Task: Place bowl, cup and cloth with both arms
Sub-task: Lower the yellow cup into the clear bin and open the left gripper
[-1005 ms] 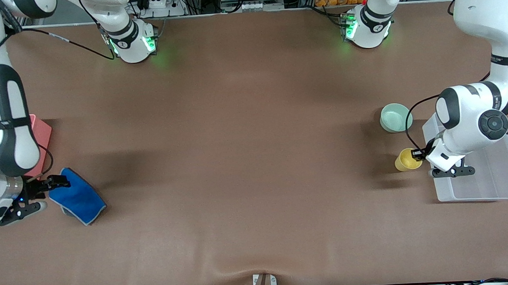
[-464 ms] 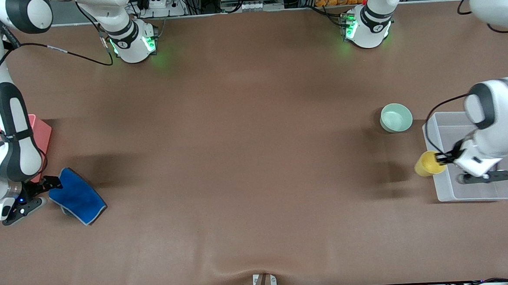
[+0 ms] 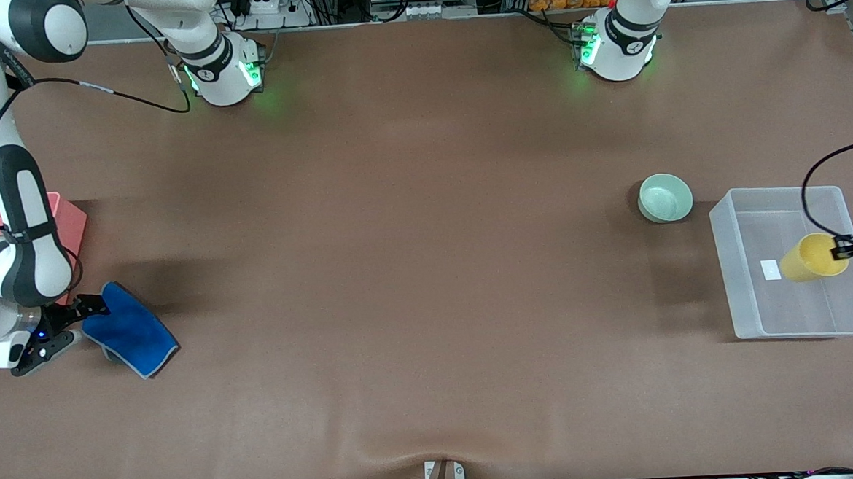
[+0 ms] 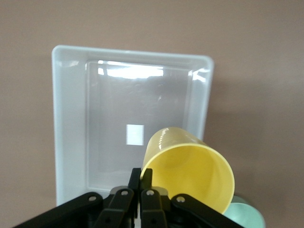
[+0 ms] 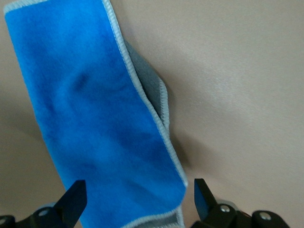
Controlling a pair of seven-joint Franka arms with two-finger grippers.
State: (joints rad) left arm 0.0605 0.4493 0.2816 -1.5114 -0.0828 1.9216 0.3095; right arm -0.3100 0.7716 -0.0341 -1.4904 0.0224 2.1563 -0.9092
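Right gripper (image 3: 73, 325): we hold it low at the cloth's edge toward the right arm's end of the table, fingers spread wide with the cloth's end between them in the right wrist view, nothing grasped yet.
Cloth (image 3: 130, 329): bright blue, soft and fuzzy with thin grey stitched edging, folded over itself and lying flat on the brown table (image 3: 413, 269), just beside a red tray (image 3: 68, 222).
Cloth pick: we judge we should sink the fingers to the table and pinch both folded layers, so no flap trails.
Bowl (image 3: 665, 198): small, round, glossy pale mint, upright on the table just beside the bin, nobody touching it.
Bin (image 3: 727, 267): clear plastic, rectangular, rounded corners, a white label on its floor.
Cup (image 3: 813, 256): plain yellow, smooth, no handle, tilted on its side in the air over the bin.
Left gripper (image 4: 140, 176): clamped on the cup's rim, one finger inside, one outside.
Cup placement: we judge we should lower it near the bin floor and right it before letting go, lest it roll.
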